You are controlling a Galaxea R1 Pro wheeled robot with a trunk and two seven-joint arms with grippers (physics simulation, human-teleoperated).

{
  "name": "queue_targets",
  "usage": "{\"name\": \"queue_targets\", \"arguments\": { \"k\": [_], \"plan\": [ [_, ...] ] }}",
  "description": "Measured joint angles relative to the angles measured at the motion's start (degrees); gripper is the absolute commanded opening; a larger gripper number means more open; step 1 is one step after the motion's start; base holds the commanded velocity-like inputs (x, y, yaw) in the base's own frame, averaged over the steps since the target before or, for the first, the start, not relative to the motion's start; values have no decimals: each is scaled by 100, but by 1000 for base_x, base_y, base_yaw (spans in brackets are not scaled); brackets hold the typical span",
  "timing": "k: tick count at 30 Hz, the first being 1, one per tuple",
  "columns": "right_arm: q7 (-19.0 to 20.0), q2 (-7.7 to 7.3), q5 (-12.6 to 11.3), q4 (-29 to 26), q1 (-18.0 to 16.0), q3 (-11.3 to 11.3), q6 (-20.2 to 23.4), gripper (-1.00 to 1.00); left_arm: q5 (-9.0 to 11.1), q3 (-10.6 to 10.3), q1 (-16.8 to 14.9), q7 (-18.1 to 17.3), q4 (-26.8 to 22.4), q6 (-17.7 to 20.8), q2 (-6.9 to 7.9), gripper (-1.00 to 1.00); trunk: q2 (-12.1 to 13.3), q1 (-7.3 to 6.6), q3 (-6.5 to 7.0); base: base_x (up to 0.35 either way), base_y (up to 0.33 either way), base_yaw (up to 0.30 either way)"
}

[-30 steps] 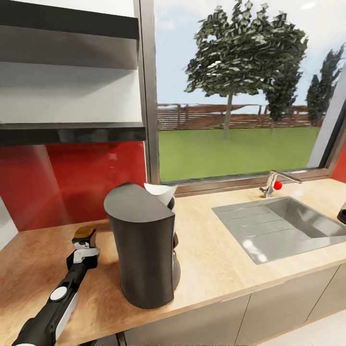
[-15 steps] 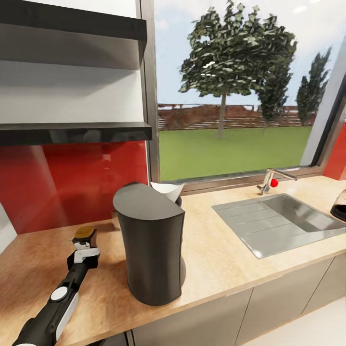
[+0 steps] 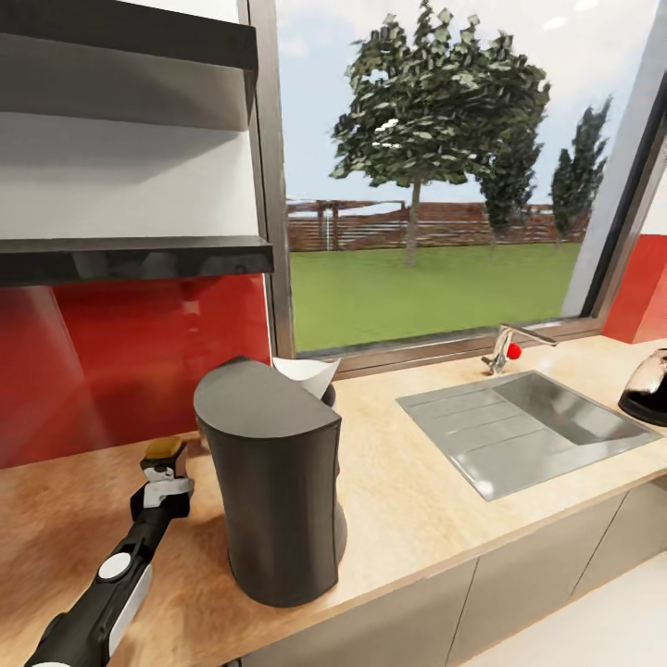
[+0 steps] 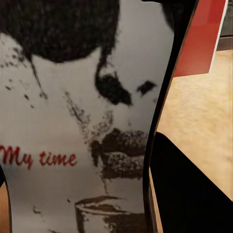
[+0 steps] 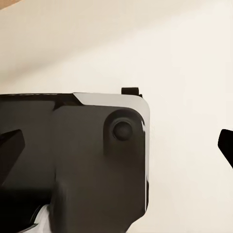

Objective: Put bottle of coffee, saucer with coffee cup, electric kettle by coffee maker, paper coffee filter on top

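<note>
The dark coffee maker point(image 3: 273, 496) stands on the wooden countertop point(image 3: 417, 500), with a white paper filter point(image 3: 306, 375) showing at its top rear. To its left my left gripper point(image 3: 163, 484) is shut on the bottle of coffee point(image 3: 164, 449), of which the brown lid shows. In the left wrist view the bottle's label point(image 4: 73, 121) reads "My time", with a dark finger point(image 4: 194, 194) beside it. The electric kettle point(image 3: 648, 389) sits at the counter's far right. My right gripper point(image 5: 121, 145) hangs open over pale floor.
A steel sink point(image 3: 523, 426) with a faucet point(image 3: 505, 347) lies right of the coffee maker, under a wide window. Dark wall shelves point(image 3: 130, 255) hang above the red backsplash at left. A dark part of the robot's body point(image 5: 73, 160) is in the right wrist view.
The whole head view has shifted, so the camera moved; more of the kettle has come into view at the right edge. The left arm and bottle have come closer to the coffee maker.
</note>
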Motion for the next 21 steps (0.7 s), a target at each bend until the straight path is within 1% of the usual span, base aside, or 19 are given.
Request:
{"name": "queue_targets", "arguments": {
  "k": [6, 13, 21],
  "plan": [
    [0, 0, 0, -3, 0, 1, 0, 100, 1, -8, -3, 0, 8, -1, -14, -100, 0, 0, 0, 1, 0, -139],
    [0, 0, 0, -1, -1, 1, -1, 100, 1, -5, 3, 0, 7, 0, -16, -100, 0, 0, 0, 2, 0, -17],
    [0, 0, 0, -3, -2, 1, 0, 100, 0, -14, -2, 0, 7, 0, -16, -100, 0, 0, 0, 67, 0, -1]
  ]
}}
